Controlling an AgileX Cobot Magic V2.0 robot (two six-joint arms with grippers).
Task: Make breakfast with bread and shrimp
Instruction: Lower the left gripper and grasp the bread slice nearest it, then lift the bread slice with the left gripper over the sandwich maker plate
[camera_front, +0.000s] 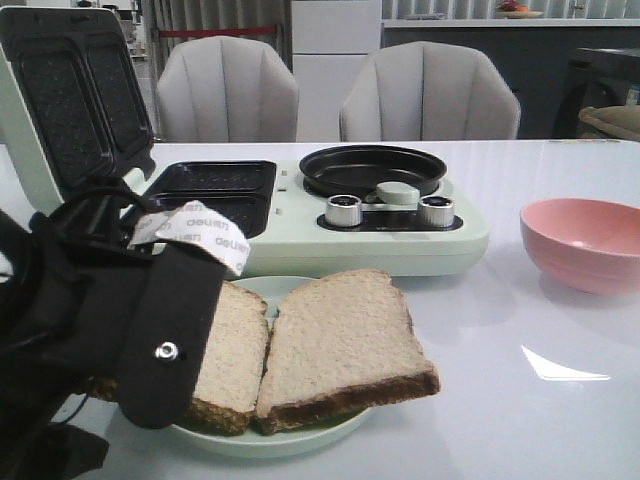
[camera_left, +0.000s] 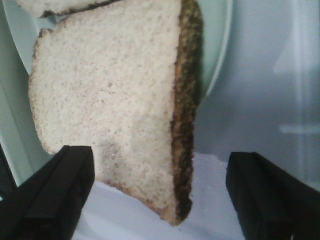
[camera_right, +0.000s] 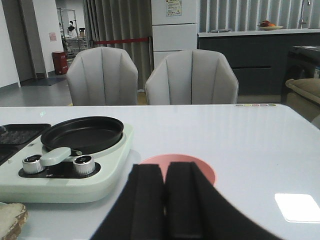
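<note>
The left end effector (camera_left: 160, 195), released, straddles the near corner of a pale, brown-crusted square bread slice (camera_left: 107, 107); the right end effector (camera_right: 165, 200) is clenched, farther off.

breakfast maker (camera_front: 400, 235), lid open | pink bowl (camera_front: 585, 243) right | plate (camera_front: 260, 440) | 2 chairs (camera_front: 228, 92)

bread (camera_front: 340, 340): porous matt crumb, rough dark crust. surface (camera_front: 560, 400): glossy white. Pan (camera_front: 372, 170): matt black nonstick. Knobs (camera_front: 343, 210): shiny metal. Bowl (camera_front: 585, 243): matt pink.
</note>
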